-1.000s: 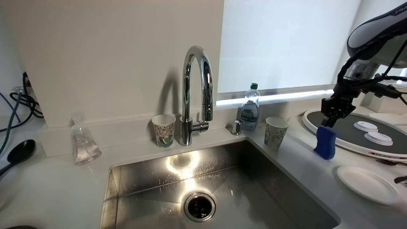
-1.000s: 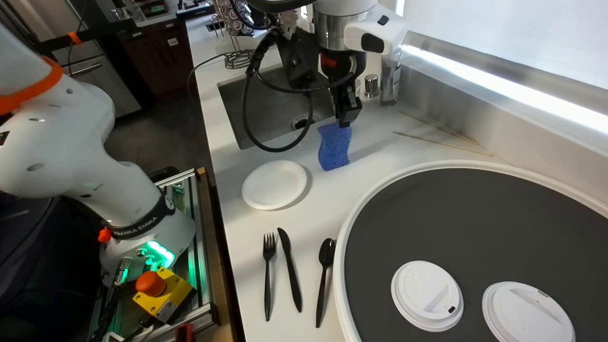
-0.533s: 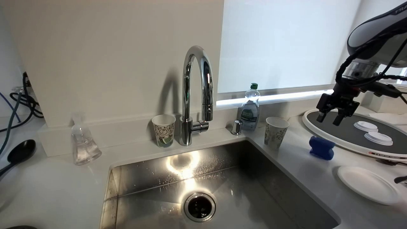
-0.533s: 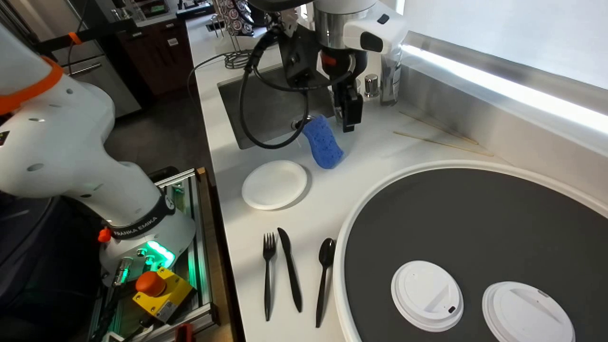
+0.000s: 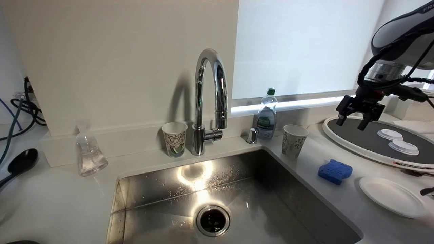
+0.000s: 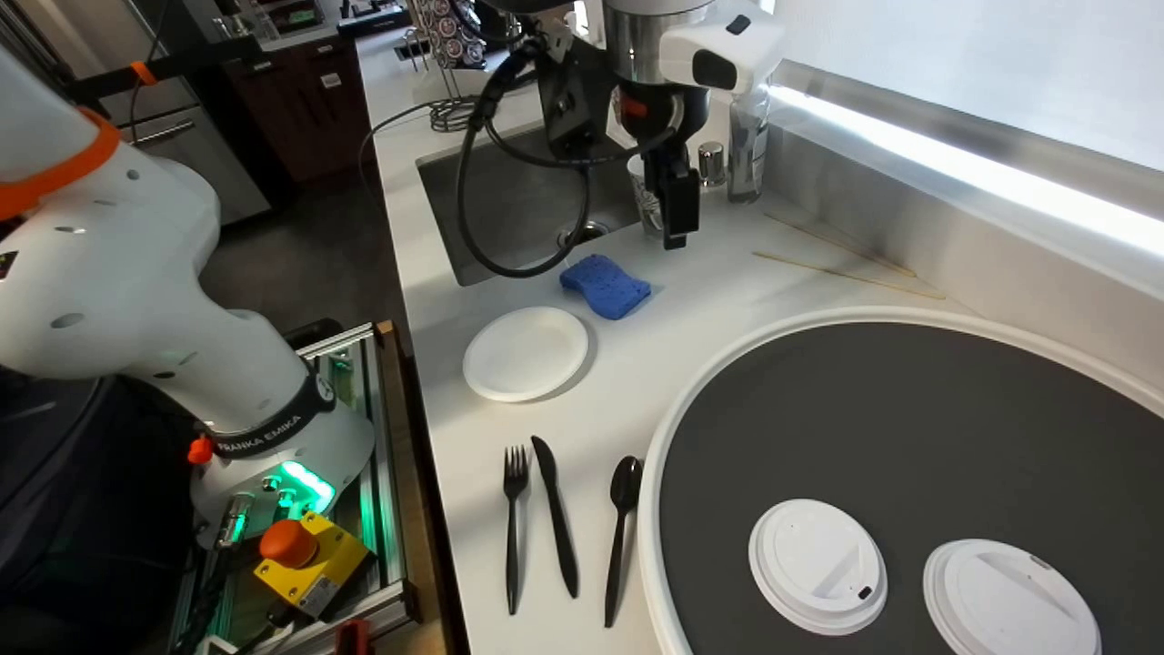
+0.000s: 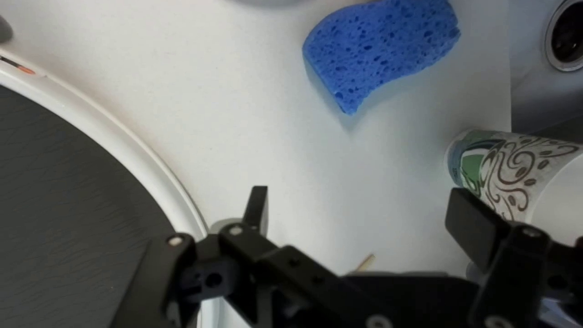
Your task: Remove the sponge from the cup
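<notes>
The blue sponge (image 5: pixel 335 171) rests flat on the white counter, apart from any cup; both exterior views show it, and in the wrist view the sponge (image 7: pixel 382 45) is at the top, partly cut off. A pale paper cup (image 5: pixel 293 142) with a swirl pattern stands upright by the sink corner. That cup (image 7: pixel 519 177) also shows at the right of the wrist view, behind one finger. My gripper (image 5: pixel 351 123) hangs above the counter, beyond the sponge and higher than it. Its jaws stand wide, and nothing is between the fingers in the wrist view (image 7: pixel 358 200).
A similar cup (image 5: pixel 175 139) stands beside the faucet (image 5: pixel 199 101). Around the pale cup are the sink (image 5: pixel 251 203), a soap bottle (image 5: pixel 267 118), a white plate (image 6: pixel 526 355) and a round grey tray (image 6: pixel 909 409). Thin sticks (image 6: pixel 846 277) and black cutlery (image 6: pixel 555 518) lie on the counter.
One second ago the jaws were shut on the upright sponge at the counter. They opened, the sponge tipped over, and it now lies flat. The gripper has risen slightly.
</notes>
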`<state>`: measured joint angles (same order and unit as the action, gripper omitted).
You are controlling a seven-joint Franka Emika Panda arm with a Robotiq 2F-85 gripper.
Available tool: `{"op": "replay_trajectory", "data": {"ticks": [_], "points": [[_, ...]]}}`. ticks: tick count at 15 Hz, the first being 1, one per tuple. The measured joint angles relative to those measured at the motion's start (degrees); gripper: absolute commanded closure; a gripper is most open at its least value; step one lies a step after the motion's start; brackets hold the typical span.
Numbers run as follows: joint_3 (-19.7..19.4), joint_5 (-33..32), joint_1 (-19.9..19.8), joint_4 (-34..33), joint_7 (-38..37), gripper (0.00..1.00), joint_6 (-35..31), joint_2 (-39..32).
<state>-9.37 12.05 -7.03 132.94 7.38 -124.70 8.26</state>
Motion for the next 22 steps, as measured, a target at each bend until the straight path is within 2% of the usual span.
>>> {"op": "replay_trajectory", "data": {"ticks": [5,11,22], "points": [[0.0,-0.1,-0.2,-0.8,0.0,0.00,0.0,0.9],[0.4,-0.1,0.2,-0.5,1.2,0.00,0.6,5.2],[1.3,-2.9,2.4,3.2,8.6,0.00,9.4,13.8]]}}
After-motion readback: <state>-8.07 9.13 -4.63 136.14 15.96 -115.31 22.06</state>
